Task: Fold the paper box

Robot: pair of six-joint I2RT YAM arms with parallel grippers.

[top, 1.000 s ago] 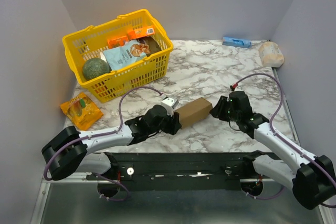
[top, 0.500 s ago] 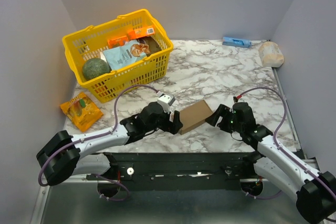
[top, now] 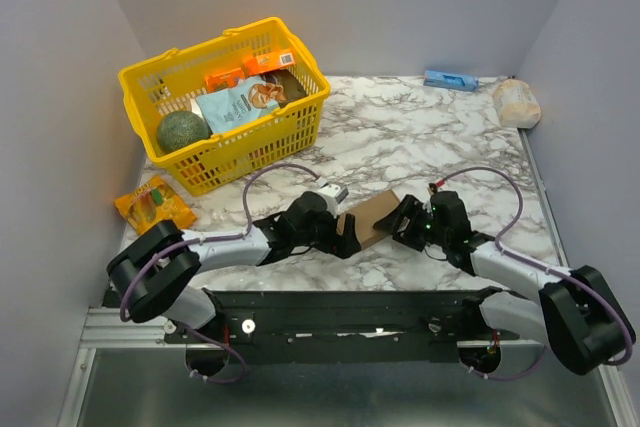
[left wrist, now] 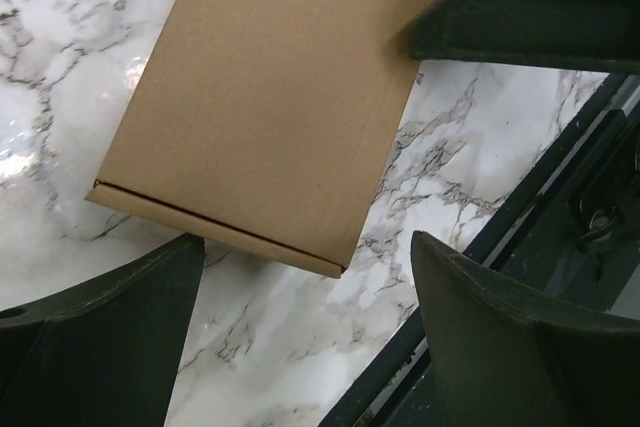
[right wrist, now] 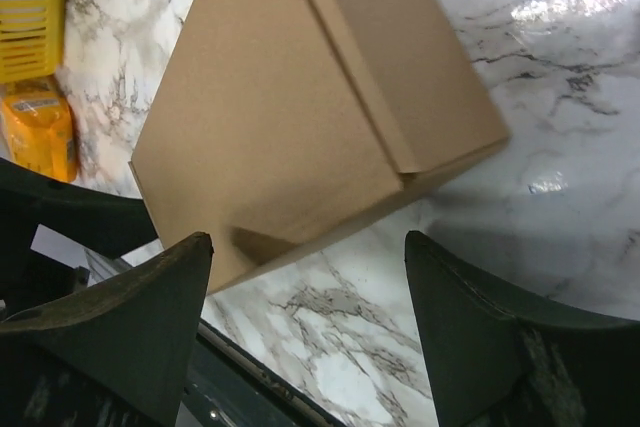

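The paper box is a small closed brown carton lying on the marble table between my two grippers. In the left wrist view the paper box fills the upper middle, just beyond my open left gripper, which holds nothing. In the right wrist view the paper box lies ahead of my open right gripper, also empty. From above, the left gripper is at the box's left end and the right gripper at its right end.
A yellow basket with packets and a green ball stands at the back left. An orange packet lies left of the arms. A small blue box and a pale bag sit at the back right. The black base rail runs along the near edge.
Both grippers have let go of the box and now stand open at its ends. The box has come down flat onto the table and shifted slightly toward the near edge.
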